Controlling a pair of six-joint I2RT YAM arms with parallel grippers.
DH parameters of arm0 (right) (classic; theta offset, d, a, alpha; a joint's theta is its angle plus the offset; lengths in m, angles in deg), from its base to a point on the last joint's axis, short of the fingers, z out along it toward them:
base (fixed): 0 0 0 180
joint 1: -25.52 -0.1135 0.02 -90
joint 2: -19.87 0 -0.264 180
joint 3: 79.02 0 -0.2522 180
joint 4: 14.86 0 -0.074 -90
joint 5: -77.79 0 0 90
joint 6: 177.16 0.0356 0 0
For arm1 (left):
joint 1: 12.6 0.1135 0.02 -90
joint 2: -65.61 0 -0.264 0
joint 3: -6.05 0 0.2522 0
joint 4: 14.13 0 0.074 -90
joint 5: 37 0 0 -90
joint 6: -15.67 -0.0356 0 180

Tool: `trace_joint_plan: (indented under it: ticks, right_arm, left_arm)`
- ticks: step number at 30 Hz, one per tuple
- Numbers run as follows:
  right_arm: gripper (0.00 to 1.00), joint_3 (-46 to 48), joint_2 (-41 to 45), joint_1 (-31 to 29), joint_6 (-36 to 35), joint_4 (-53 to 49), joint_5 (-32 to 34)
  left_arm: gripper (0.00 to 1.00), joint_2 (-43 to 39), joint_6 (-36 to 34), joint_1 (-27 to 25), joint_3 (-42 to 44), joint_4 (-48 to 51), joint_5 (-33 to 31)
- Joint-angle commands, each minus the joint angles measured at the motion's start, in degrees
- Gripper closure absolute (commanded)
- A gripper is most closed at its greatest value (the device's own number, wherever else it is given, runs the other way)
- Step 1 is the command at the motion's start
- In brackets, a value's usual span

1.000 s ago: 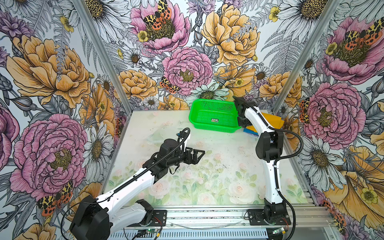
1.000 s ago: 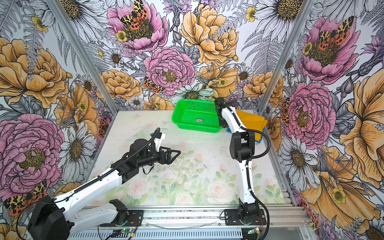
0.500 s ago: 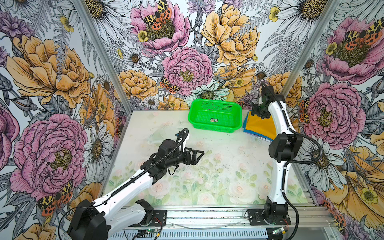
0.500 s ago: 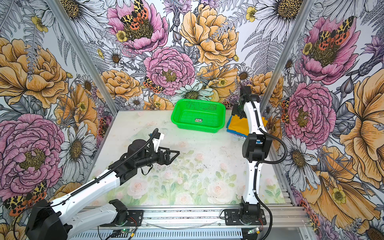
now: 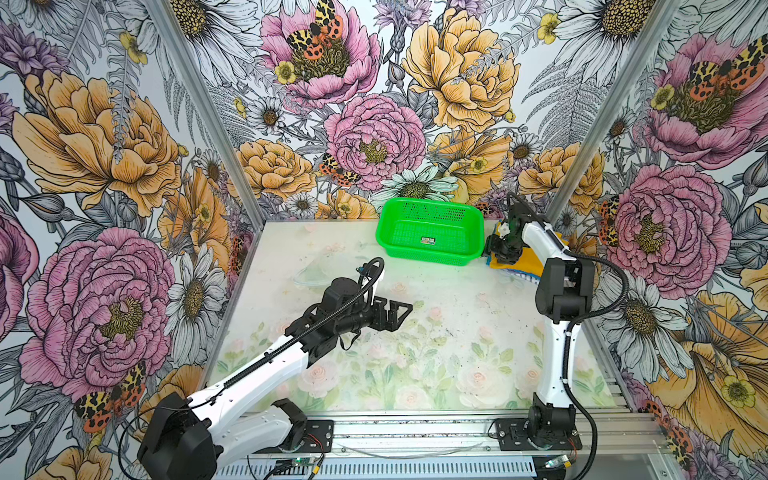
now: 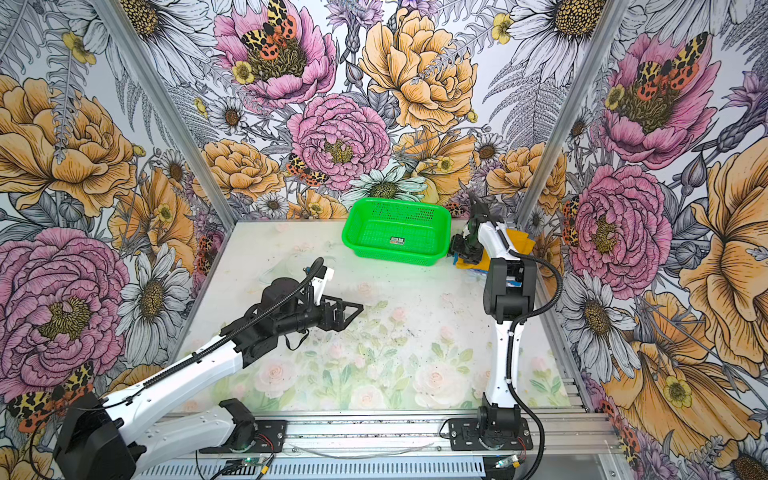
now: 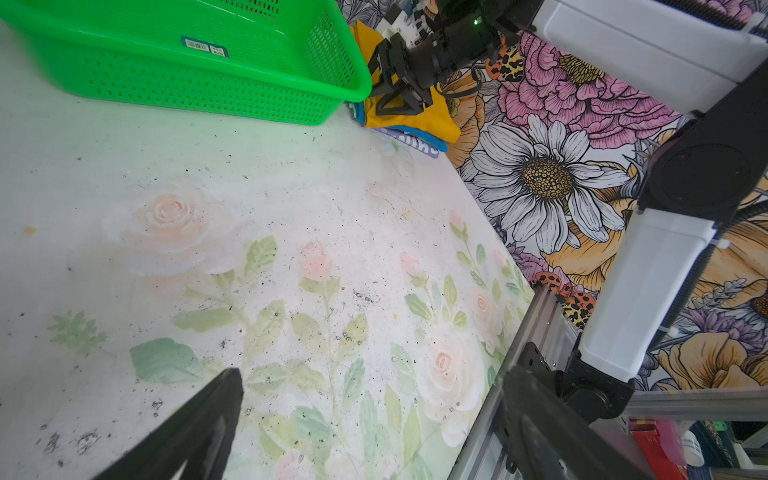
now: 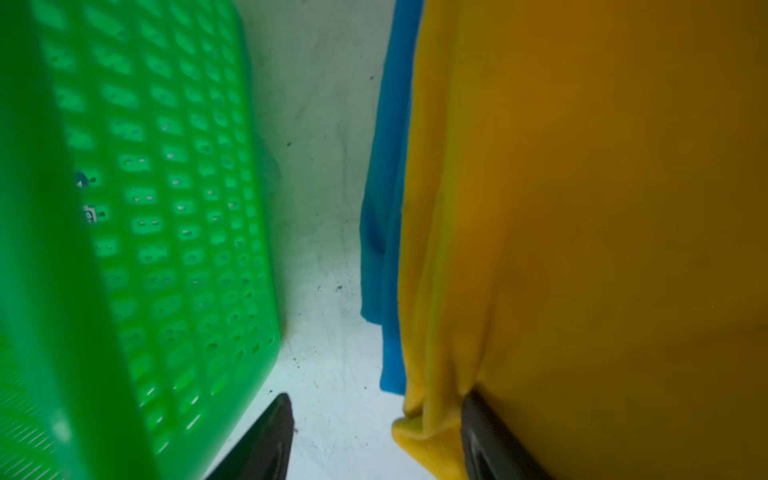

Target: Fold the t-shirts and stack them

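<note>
The right gripper (image 5: 502, 255) has left the green basket (image 5: 419, 254) rim, swung right and come down at the mustard-yellow t-shirt (image 7: 434, 122) edge beside the basket. Its jaws are wider, one finger apparently touching cloth.

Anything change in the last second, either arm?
The right gripper swung from the green basket rim to above the yellow t-shirt, then dropped to its basket-side edge, jaws open around the fold. Nothing was picked up or released. The left gripper, open above the table, the basket and the blue t-shirt stayed put.

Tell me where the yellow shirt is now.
The yellow shirt lies at the table's far right corner in both top views, just right of the basket, atop the blue shirt, under the right gripper.
</note>
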Motion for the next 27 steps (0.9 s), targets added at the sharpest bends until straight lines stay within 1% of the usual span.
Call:
trace_joint_plan:
  ticks: [1,3,8,12,15,19,23,27]
  right_arm:
    - [0.35,0.99,0.23,0.97,0.66,6.47,-4.92]
    - [0.35,1.59,0.96,1.35,0.15,7.45,-6.68]
    - [0.35,6.24,7.82,3.12,0.56,11.43,-10.49]
    - [0.34,9.39,11.71,5.49,0.60,13.16,-13.18]
    - [0.34,10.96,12.23,7.49,0.67,13.62,-14.46]
    - [0.34,13.74,10.91,9.99,1.67,14.93,-16.02]
    - [0.35,16.90,9.08,12.01,4.03,16.04,-15.08]
    - [0.35,21.00,11.25,14.74,5.05,19.07,-13.97]
  left_arm:
    - [0.01,1.04,-1.04,-1.53,-2.76,0.86,-2.47]
    - [0.01,1.71,-1.13,-2.40,-3.60,1.18,-3.11]
    - [0.01,3.71,-1.30,-5.17,-6.07,1.77,-4.97]
    - [0.01,5.23,-1.37,-7.11,-7.63,1.89,-6.30]
    - [0.01,6.52,-1.48,-8.41,-8.72,1.91,-6.93]
    - [0.01,7.82,-1.64,-9.70,-10.20,2.27,-7.70]
    - [0.01,8.77,-1.74,-10.50,-11.52,2.87,-7.99]
    - [0.01,9.43,-1.82,-10.88,-12.36,3.20,-8.16]
